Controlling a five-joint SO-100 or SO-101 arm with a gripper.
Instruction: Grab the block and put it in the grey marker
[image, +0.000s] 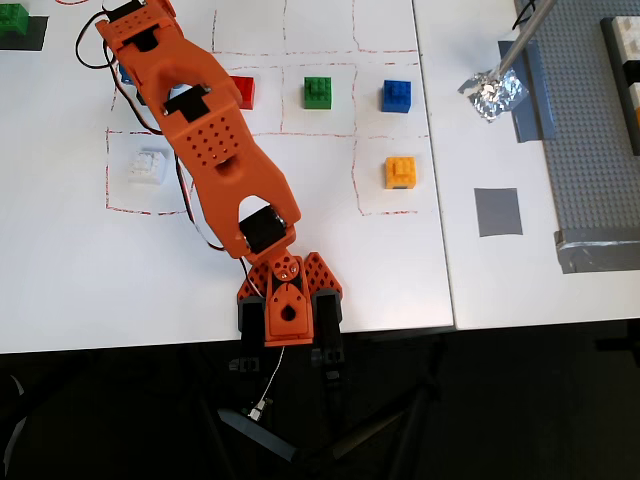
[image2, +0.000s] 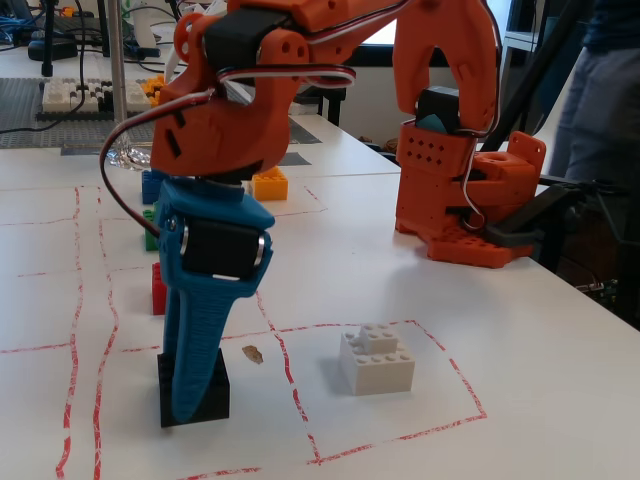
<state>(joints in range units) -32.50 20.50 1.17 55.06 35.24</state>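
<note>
In the fixed view the black block (image2: 217, 384) sits on the white table inside a red-lined square. My blue gripper (image2: 190, 408) has come straight down onto it. One finger (image2: 192, 350) covers the block's front and reaches almost to the table. The other finger is hidden, so whether the jaws clamp the block does not show. In the overhead view my orange arm (image: 215, 160) stretches to the upper left and hides both block and gripper. The grey marker (image: 498, 211), a flat dark square, lies far to the right on the second table.
A white block (image2: 377, 358) sits in the square to the right of the black one. Red (image: 240, 90), green (image: 318, 92), blue (image: 397, 96) and orange (image: 401, 172) blocks stand in other squares. Crumpled foil (image: 493, 95) and a studded baseplate (image: 590, 130) lie at the right.
</note>
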